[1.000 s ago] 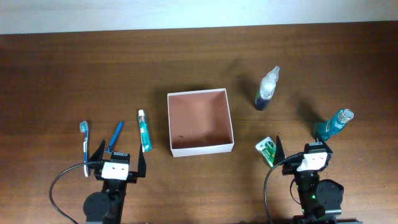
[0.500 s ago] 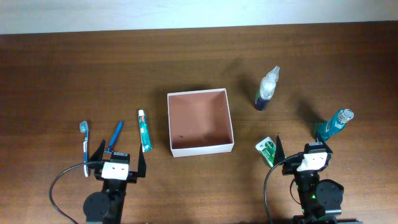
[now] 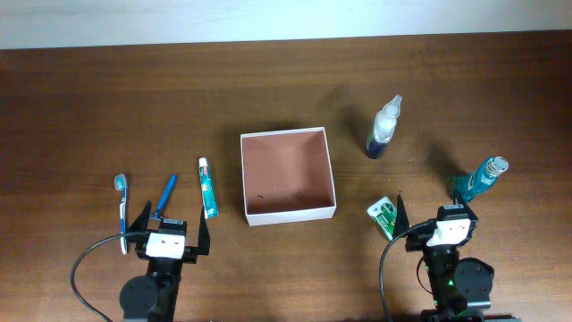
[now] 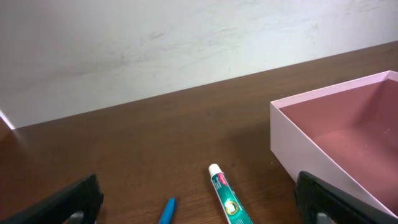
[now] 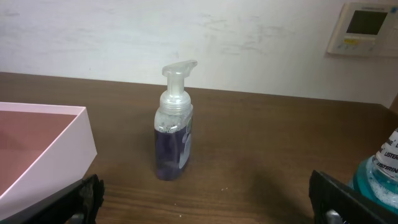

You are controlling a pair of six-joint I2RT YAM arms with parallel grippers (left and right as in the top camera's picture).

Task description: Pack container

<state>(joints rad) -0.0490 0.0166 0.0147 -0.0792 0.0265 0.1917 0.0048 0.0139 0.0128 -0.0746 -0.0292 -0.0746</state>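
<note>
Sitting in the middle of the overhead frame, the container [image 3: 286, 170] rests on the dark wooden bench [image 3: 107, 107] with its open side up, its white walls framing a reddish-brown floor. Just left of it, not touching, lies a toothpaste tube [image 3: 207, 188], cap toward the top of the frame. Further left lie a slim blue item [image 3: 165, 197] and a toothbrush [image 3: 122, 204]. To the upper right of the container stands a pump bottle [image 3: 382, 130] of dark liquid. A teal bottle [image 3: 480, 177] stands near the right edge, and a small green pack [image 3: 383, 216] lies below and to the right of the container.

The left fingers [image 4: 65, 202] sit at the lower left, spread wide and holding nothing, with the toothpaste tube ahead between them. The right fingers [image 5: 351, 202], at the lower right, are likewise spread wide and empty, well above the bench.
</note>
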